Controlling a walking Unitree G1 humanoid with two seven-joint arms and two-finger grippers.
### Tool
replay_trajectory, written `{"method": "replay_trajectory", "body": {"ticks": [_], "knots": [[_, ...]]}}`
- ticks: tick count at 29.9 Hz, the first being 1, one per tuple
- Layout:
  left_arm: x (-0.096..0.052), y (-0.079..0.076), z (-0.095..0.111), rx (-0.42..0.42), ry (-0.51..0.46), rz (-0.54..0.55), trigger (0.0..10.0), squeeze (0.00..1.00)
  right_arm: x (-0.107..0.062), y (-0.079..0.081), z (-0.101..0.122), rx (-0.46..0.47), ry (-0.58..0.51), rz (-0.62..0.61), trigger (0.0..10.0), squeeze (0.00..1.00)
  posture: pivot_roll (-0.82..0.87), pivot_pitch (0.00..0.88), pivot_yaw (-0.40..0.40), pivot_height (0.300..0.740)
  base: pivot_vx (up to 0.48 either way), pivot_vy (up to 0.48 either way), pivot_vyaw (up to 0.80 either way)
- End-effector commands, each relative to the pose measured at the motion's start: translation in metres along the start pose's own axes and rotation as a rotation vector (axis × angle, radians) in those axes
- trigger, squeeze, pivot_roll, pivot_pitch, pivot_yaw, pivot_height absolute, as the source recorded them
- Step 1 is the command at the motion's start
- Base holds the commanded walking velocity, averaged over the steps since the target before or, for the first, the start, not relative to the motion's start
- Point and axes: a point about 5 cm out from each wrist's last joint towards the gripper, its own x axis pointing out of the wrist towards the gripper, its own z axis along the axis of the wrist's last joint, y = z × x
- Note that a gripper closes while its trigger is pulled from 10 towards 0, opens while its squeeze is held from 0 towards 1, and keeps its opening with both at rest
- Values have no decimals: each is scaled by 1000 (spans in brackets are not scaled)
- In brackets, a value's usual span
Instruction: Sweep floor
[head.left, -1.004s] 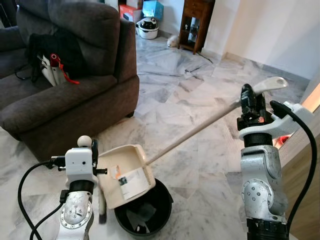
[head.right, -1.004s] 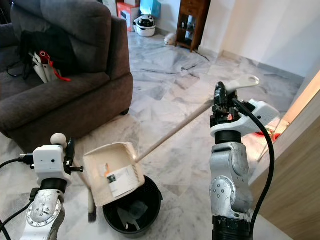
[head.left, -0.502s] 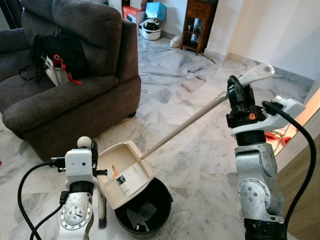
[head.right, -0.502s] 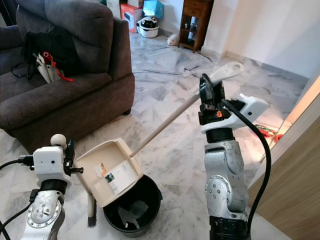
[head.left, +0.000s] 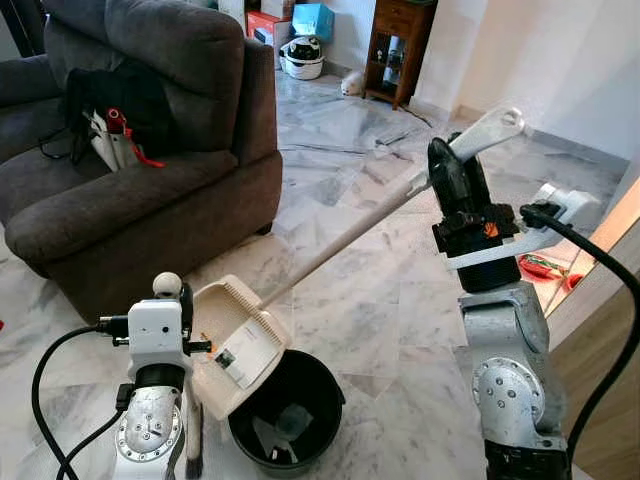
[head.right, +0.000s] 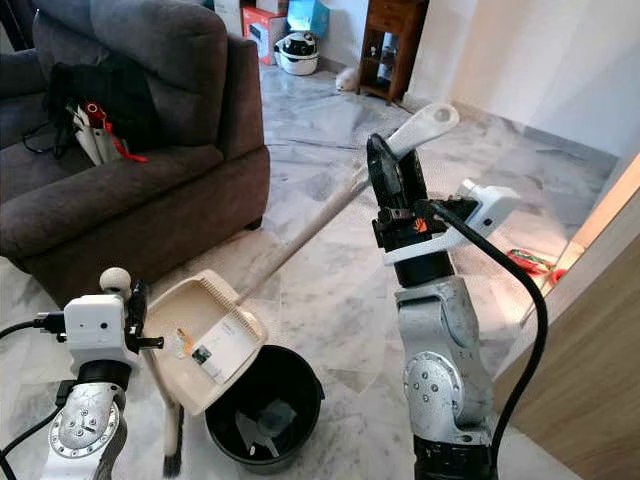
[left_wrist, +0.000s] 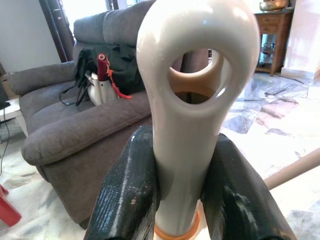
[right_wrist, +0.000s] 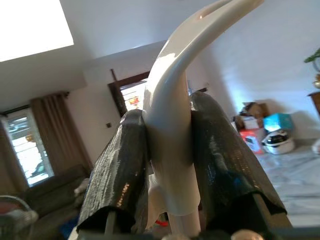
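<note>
Left eye view: I have the right gripper (head.left: 456, 178) clamped on the top of the dustpan handle (head.left: 340, 238), raised higher and drawn further in toward the robot's left than a second ago.
What changed: The cream dustpan (head.left: 232, 343) has tipped from a flatter slant to a steeper one, its lip hanging over the near rim of the black bin (head.left: 287, 412). I read that as the emptying step close to done.
Bin contents: Crumpled paper-like scraps lie at the bottom of the bin; what else is in there is too dark for me to tell.
Dustpan contents: A printed label shows on the tray; I can make out no loose dirt left on it.
Right eye view: The left gripper (head.right: 137, 300) grips the upper end of a hand brush (head.right: 172, 440), whose bristled end hangs just above the marble floor (head.right: 330, 290), beside the bin and behind the dustpan.
Surroundings: A grey sofa (head.right: 120, 190) stands well apart on the robot's left.
Left wrist view: Both black fingers (left_wrist: 131, 200) are pressed against a cream looped brush handle (left_wrist: 192, 100), pinching it firmly.
Right wrist view: The two fingers (right_wrist: 226, 165) squeeze the curved white handle end (right_wrist: 172, 125) between them, with no gap I can see.
Next: I judge the pan must come back down to the floor before sweeping goes on.
</note>
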Motion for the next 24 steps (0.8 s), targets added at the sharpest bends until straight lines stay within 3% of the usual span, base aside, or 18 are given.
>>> {"method": "replay_trajectory", "body": {"ticks": [1,8,12,24], "knots": [[4,-7,15,-29,-85,-22,10000,0,2,15,2,92,-24,91,10000,0,139,0,-41,740,0,0,0],[4,-7,14,-27,-84,-23,10000,0,1,22,2,60,4,180,10000,0,139,0,-41,740,0,0,0],[3,-7,14,-22,-85,-31,10000,0,5,17,-1,-32,29,149,10000,0,139,0,-41,740,0,0,0],[3,-8,14,-20,-88,-35,10000,0,11,12,-6,-143,41,98,10000,0,140,1,-43,740,0,0,0]]}}
